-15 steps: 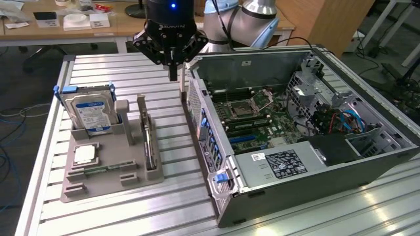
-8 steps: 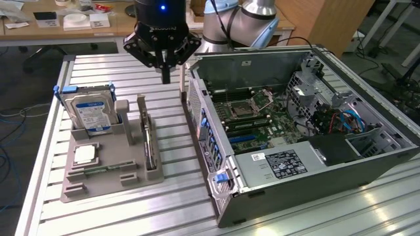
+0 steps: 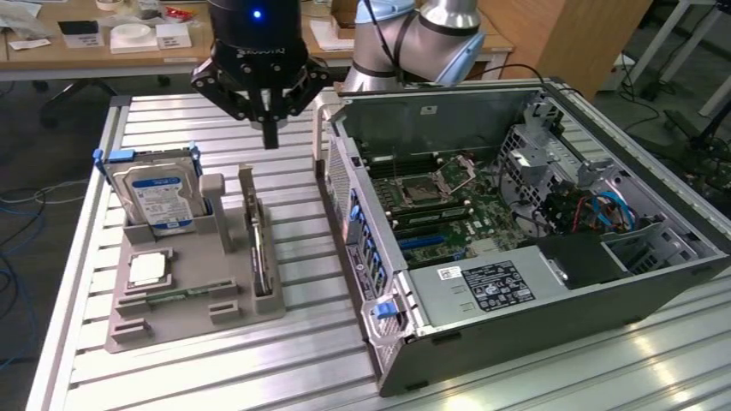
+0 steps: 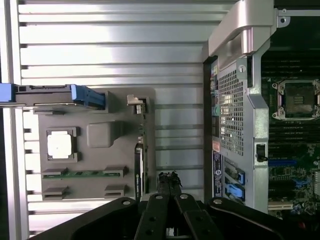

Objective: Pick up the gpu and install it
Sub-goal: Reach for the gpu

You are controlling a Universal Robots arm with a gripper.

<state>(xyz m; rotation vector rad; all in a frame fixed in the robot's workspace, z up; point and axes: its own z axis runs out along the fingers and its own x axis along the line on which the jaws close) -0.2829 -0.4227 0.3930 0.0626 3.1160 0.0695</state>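
- Lab room, cluttered desks and a wooden cabinet along the back. Up front a ribbed aluminium table (image 3: 308, 360) carries everything.
- Toward the exterior view's left sits a gray fixture tray (image 3: 194, 321). It has a hard drive (image 3: 160, 197) standing upright at its 11 o'clock corner, a CPU chip (image 3: 149, 270) lying flat, and a memory stick (image 3: 171, 296) in a slot down toward 6.
- The gpu (image 3: 259, 248) is parked on its edge between two posts, along the tray's side nearest the computer case (image 3: 549, 325). Looks untouched to me, so I'd say the pick hasn't started.
- The case lies open at 3 o'clock from the tray, motherboard (image 3: 457, 214) facing up.
- The gripper (image 3: 270, 141) hangs over bare slats in the gap between tray and case. Fingers are pinched together with nothing in them, so it's empty-handed.
- The bit that matters: in the exterior view the card lies at roughly 6 o'clock from the fingertips, a hair toward 7, and lower down. Near, but clearly apart, no contact.
- Its long axis runs along the 12–6 line, more or less parallel to the case's side wall, thin top edge facing up.
- The wrist view agrees: the card reads as a narrow dark strip just beside the closed tips.
- The far end, toward 12, carries the bracket.
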